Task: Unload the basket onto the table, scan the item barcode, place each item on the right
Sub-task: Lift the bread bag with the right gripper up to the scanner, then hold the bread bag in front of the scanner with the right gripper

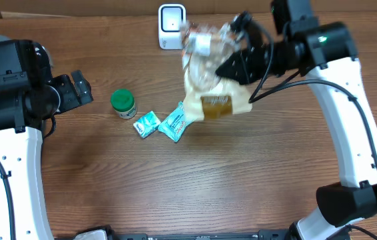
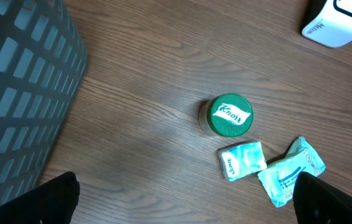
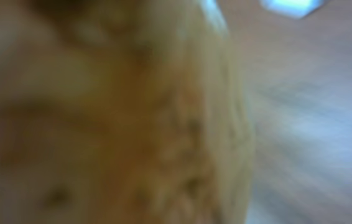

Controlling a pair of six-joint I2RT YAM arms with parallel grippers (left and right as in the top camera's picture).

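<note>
- Now, the bag (image 1: 210, 83), clear plastic with pale yellow contents and a darker label low on its face, hangs lifted off the surface (image 1: 195, 180), just in front of the scanner (image 1: 172, 25) and a little to its right in the overhead view
- The right jaws are pressed together, pinching the bag on the side turned away from the scanner
- The bag's upper end reaches level with the scanner's white body
- From the right wrist the bag fills about the left two thirds of the view as a yellow-brown blur, with blurred table to the right and a pale corner of the scanner at the top right edge
- Two teal packets lie flat, well in front of the scanner: one (image 1: 173, 125) almost straight in front of it, at the bag's lower left corner, though whether they touch cannot be told, and the other (image 1: 146, 124) just left of the first
- A jar (image 1: 123, 103) with a green lid stands upright near the left packet, in front of the scanner and further to its left
- The left jaws are spread wide and hold nothing, far to the left of the scanner, with the jar between them and the packets
- A grey mesh basket (image 2: 20, 93) sits furthest left of the scanner
</note>
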